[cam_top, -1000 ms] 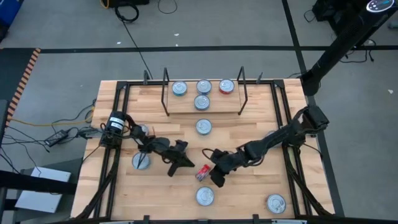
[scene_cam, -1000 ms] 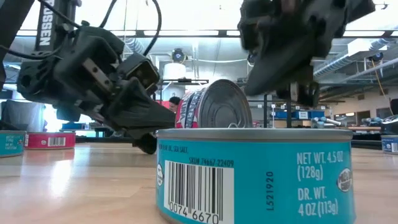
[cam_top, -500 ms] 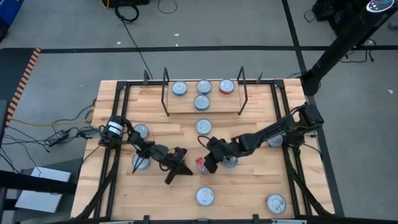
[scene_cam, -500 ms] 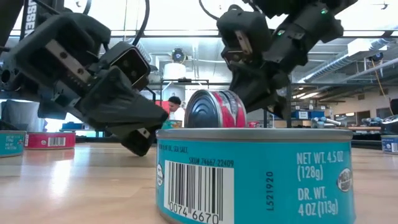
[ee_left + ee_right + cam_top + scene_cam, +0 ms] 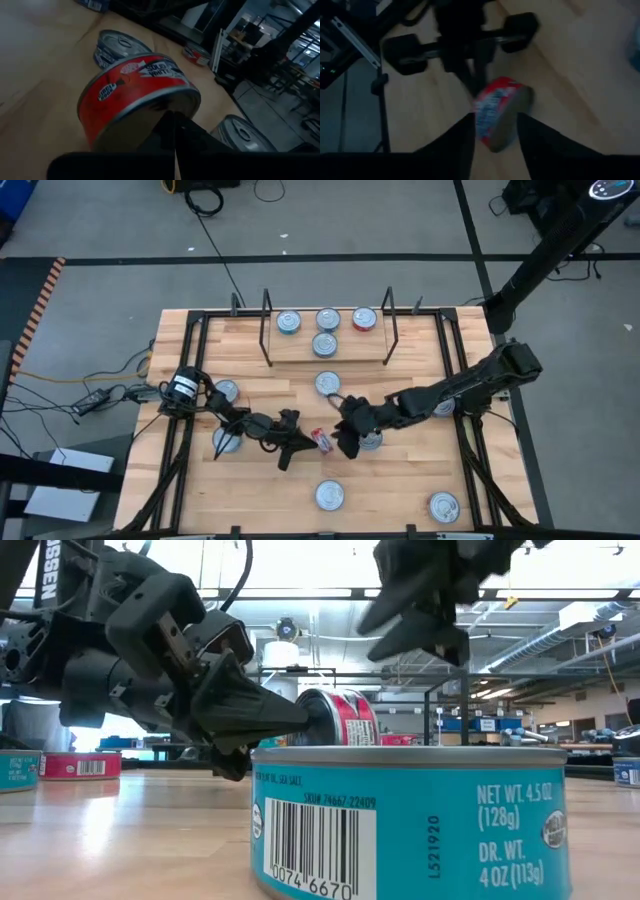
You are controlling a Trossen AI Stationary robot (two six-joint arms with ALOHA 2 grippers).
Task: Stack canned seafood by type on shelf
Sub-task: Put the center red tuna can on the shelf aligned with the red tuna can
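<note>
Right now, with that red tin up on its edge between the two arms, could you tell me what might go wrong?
The red tin stands on its rim; the shut left pincer presses its base, so it could roll or topple. The right pincer is open above it and may bump it. A silver-lidded tin close by could be knocked.

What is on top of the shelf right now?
Four tins sit on the shelf: two silver-lidded ones and a red-labelled one along the back, and one in front. Their side labels are mostly hidden from above.
</note>
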